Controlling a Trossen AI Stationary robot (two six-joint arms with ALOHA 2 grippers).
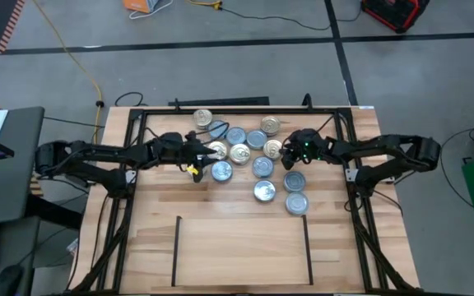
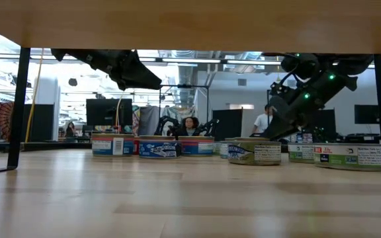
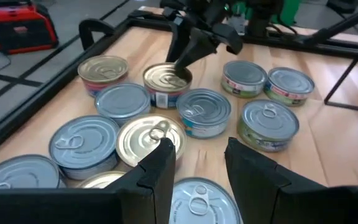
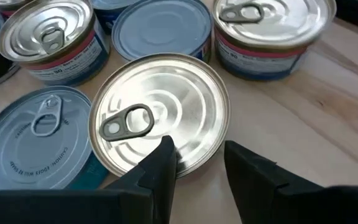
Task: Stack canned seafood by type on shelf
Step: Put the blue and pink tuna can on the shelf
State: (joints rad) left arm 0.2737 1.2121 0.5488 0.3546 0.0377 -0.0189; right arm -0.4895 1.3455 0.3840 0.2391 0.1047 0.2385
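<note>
Your right gripper [image 4: 194, 163] is down over the right side of the can cluster, its fingers part-open and empty, poised at the near edge of a gold-topped can [image 4: 160, 112] with its pull tab facing you; judging from that, the step in hand is grasping this can. Bring the fingers down so they straddle the rim cleanly and clear the neighbours that press close on its sides: a silver-topped can [image 4: 39, 140] on one side and a red-banded can [image 4: 272, 31] on the other. Your left gripper [image 3: 197, 171] hovers over the left side of the cluster, also narrowly parted and holding nothing, above another gold can [image 3: 151, 137]; keep it out of the right arm's path. The cans [image 1: 249, 156] sit bunched at the far middle of the table, and the shelf [image 1: 241, 247], the plank patch outlined in black at the near middle, has nothing on it yet. In the overhead view the arms cover several cans, so the count is unsure. From table height only the can sides show, so tops and types cannot be told there, and the labels are too small to read.
</note>
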